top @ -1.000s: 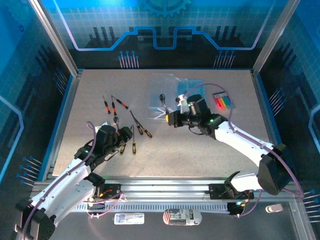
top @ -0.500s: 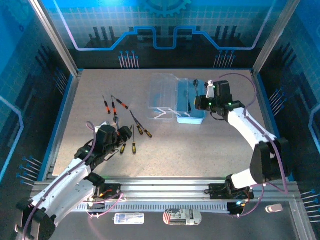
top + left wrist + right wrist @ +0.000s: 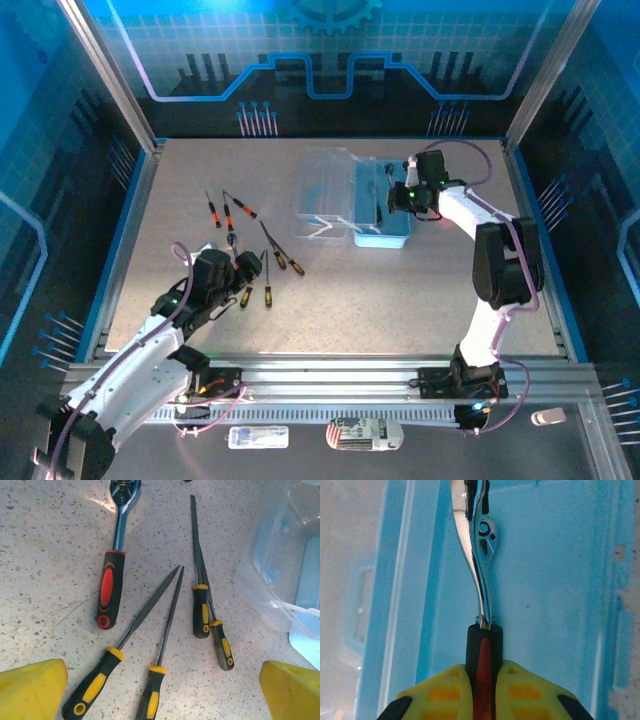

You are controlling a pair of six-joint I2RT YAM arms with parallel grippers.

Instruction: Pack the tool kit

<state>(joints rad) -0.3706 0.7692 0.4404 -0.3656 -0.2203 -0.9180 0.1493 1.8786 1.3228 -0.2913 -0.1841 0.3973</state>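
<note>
Speckled table (image 3: 400, 290) inside a blue-lit enclosure. Nearest, the left gripper (image 3: 240, 272) hangs with jaws spread wide over loose tools. From above they are slivers; the left wrist camera resolves four yellow-handled files (image 3: 95, 687) and a red-handled ratchet (image 3: 111, 587). Far right, the right gripper (image 3: 483, 680) is clenched on a second ratchet (image 3: 481, 580), and the right wrist camera shows its chrome head over the blue tool case (image 3: 383, 230).

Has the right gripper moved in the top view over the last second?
Yes. The right gripper, shut on the ratchet, went right and farther back, away from the files, now over the blue case.
</note>
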